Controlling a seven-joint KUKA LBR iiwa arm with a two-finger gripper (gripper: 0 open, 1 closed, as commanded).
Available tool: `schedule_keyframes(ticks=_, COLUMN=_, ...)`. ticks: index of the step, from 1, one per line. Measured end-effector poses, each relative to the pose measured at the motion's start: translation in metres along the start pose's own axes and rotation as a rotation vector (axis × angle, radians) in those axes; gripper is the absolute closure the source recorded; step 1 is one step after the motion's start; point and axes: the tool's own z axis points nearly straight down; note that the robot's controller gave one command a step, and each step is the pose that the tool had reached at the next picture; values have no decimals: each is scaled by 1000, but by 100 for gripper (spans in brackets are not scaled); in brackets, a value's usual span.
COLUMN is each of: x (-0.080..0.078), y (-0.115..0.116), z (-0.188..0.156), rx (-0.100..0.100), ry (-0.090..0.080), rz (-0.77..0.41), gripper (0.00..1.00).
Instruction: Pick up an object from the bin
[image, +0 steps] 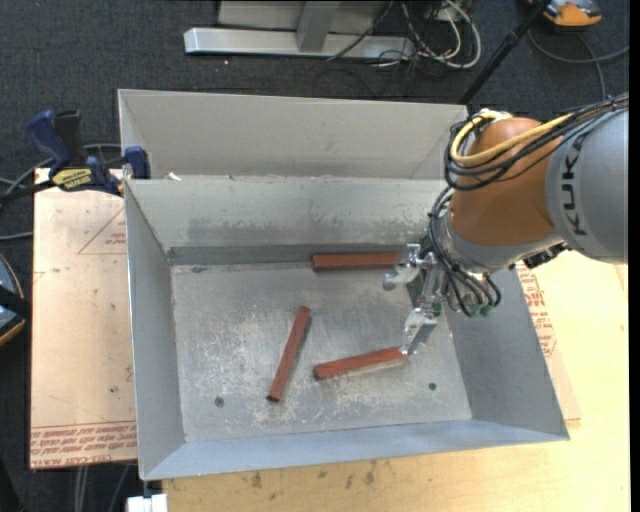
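Toward the lower right of the bin (150, 330) floor, the pincer (412, 343) hangs at the right-hand end of a reddish-brown stick (358, 364) lying flat and slightly slanted; I cannot tell from here whether the pincer is wide or narrow, nor whether it has any hold. I judge the stick stiff, light and not fragile, probably wood; it sits low on the metal, so little height is offered. I would take it across its narrow width nearer the middle, since a hold at the very end would likely let it droop or twist. A second stick (290, 353) lies diagonally just to the left, close but apart; a third stick (355, 262) rests along the back wall, well clear. The bin's sloping right wall crowds the wrist.
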Motion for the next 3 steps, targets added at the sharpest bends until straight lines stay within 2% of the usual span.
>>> schedule_keyframes(ticks=1, x=64, y=-5, z=88, rx=-1, ry=-1, rz=0, gripper=100)
schedule_keyframes(ticks=2, x=64, y=-5, z=88, rx=-1, ry=-1, rz=-1, gripper=100)
schedule_keyframes(ticks=3, x=83, y=3, z=-69, rx=-1, ry=6, rz=78, gripper=100)
